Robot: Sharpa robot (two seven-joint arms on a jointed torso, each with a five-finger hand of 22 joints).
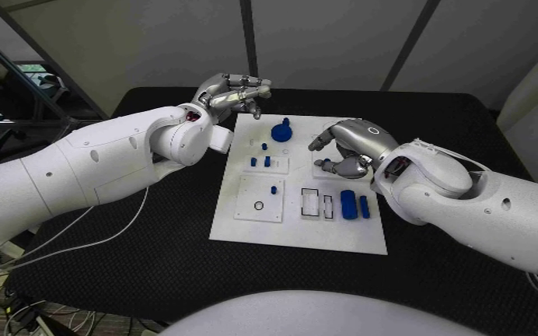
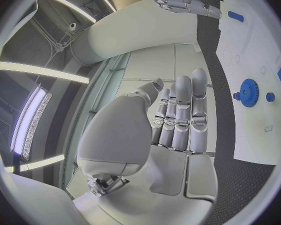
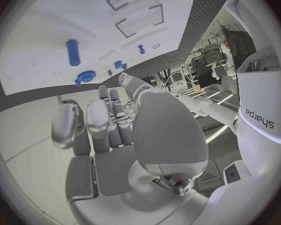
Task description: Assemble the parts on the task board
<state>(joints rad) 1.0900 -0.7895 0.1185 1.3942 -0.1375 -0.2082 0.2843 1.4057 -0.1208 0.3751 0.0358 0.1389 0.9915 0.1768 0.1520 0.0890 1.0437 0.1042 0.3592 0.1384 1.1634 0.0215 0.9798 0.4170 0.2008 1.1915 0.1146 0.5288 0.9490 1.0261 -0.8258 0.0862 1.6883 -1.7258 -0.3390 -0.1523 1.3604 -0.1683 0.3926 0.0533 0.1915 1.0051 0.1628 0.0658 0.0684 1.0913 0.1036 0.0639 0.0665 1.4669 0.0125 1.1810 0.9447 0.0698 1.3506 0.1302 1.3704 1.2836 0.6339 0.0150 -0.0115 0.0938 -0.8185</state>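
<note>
Parts sit all over the white task board (image 1: 241, 223) in the middle of the black table (image 1: 448, 126). A blue gear (image 1: 283, 130) stands near the board's far edge, small blue pegs (image 1: 260, 162) sit below it, and a long blue block (image 1: 350, 204) lies by the board's right edge.

My right hand (image 1: 350, 152) hangs over the right half of the board with its fingers curled in. I see nothing in it. My left hand (image 1: 233, 93) floats past the far left corner, fingers bent but apart, empty too.

I think my right hand could bump the pegs as it comes down, because they are tiny and close together. A knocked peg might roll off the board.
</note>
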